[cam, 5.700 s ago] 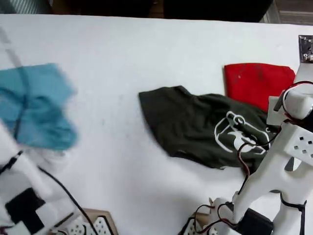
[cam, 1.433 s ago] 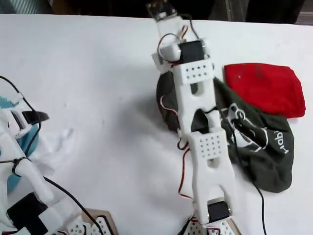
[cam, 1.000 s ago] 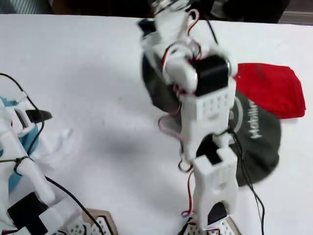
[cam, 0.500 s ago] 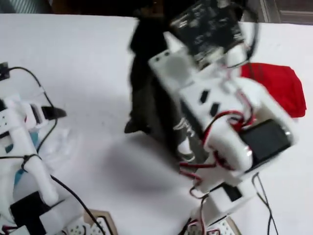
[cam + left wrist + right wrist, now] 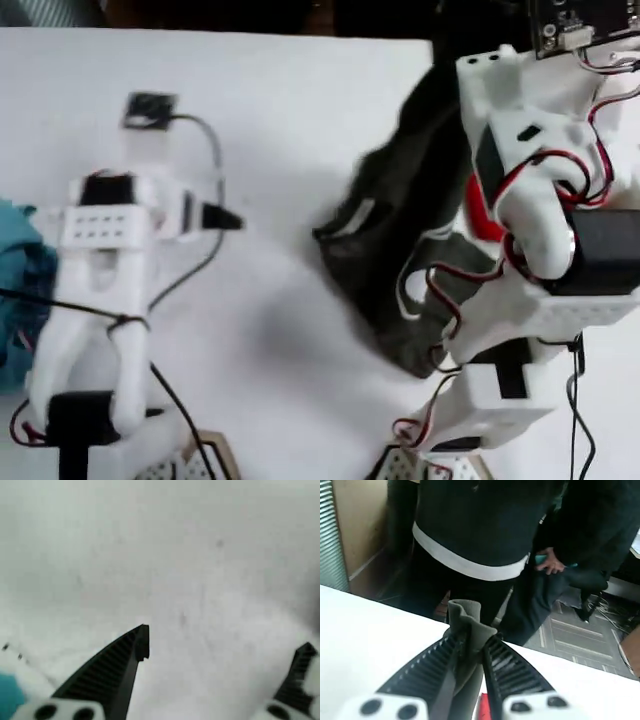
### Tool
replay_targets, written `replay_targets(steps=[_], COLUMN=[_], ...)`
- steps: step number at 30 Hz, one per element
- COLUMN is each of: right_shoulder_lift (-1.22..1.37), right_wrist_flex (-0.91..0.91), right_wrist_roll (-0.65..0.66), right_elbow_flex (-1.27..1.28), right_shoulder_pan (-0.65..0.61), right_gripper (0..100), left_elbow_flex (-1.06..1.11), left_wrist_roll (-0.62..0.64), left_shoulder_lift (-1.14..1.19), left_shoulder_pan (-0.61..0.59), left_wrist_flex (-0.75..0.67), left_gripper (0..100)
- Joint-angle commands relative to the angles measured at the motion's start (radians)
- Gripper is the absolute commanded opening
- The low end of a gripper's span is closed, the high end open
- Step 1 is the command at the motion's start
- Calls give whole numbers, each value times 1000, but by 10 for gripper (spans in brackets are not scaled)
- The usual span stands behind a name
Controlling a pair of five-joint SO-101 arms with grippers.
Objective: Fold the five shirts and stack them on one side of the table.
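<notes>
My right gripper (image 5: 472,641) is shut on a bunched fold of the dark green shirt (image 5: 465,615) and holds it high above the table. In the high view the dark green shirt (image 5: 400,220) hangs from under the raised right arm (image 5: 545,200), with its lower part crumpled on the table. A strip of the red shirt (image 5: 473,215) peeks out behind that arm. The blue shirt (image 5: 15,265) lies at the left edge. My left gripper (image 5: 220,655) is open over bare white table, and the left arm (image 5: 100,225) stands left of centre.
The white table (image 5: 270,300) lies bare between the two arms. Both arm bases (image 5: 80,430) sit along the near edge with loose cables around them. The table's far edge (image 5: 380,605) runs just beyond the lifted shirt.
The right arm pulled the dark green shirt up off the table and swung right with it. The left arm came in from the left edge toward the middle.
</notes>
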Motion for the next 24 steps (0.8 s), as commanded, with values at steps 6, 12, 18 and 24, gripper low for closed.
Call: replay_targets(steps=[6, 12, 18, 24], right_shoulder_lift=[-42, -45, -39, -36], right_wrist_flex=[19, 19, 19, 19], right_wrist_roll=[9, 8, 8, 9], right_elbow_flex=[11, 11, 9, 28], right_shoulder_pan=[12, 22, 151, 338], right_gripper=[19, 19, 19, 19], left_elbow_flex=[-22, -24, -24, -5], left_wrist_roll=[133, 130, 110, 2], left_shoulder_lift=[61, 209, 219, 215], left_shoulder_pan=[190, 273, 407, 433], left_wrist_flex=[-259, -203, -101, -78], left_gripper=[438, 438, 438, 438])
